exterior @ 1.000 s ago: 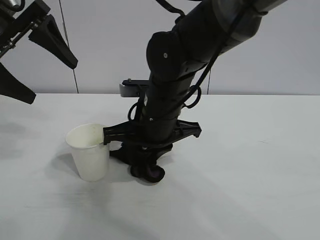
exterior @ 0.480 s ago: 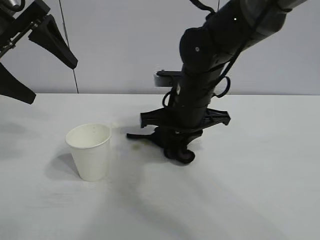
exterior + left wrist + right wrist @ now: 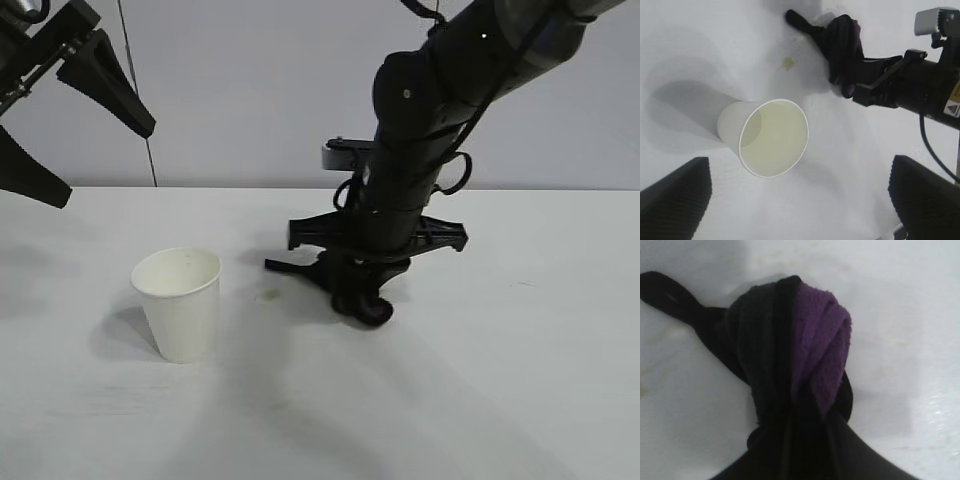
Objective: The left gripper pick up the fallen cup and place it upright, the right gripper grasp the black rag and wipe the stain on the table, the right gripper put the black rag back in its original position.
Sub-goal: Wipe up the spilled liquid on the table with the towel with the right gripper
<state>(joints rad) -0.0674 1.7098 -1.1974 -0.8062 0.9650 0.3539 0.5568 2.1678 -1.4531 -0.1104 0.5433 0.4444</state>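
The white paper cup (image 3: pixel 178 302) stands upright on the table (image 3: pixel 520 380), left of centre; it also shows in the left wrist view (image 3: pixel 767 137). My left gripper (image 3: pixel 108 165) hangs open and empty high above the table's far left, well above the cup (image 3: pixel 800 220). My right gripper (image 3: pixel 362 290) is shut on the black rag (image 3: pixel 358 305) and presses it onto the table right of the cup. The rag shows bunched with purple folds and a black tail (image 3: pixel 790 350) (image 3: pixel 842 45). A small faint yellowish stain (image 3: pixel 267 295) (image 3: pixel 786 63) lies between cup and rag, just off the rag's tail.
The right arm's thick black body (image 3: pixel 420 130) leans over the table's middle from the upper right. A grey wall stands behind the table's far edge.
My right gripper has dragged the rag to the right, from beside the cup across the stain spot. The faint stain now shows uncovered. The cup and left gripper have not moved.
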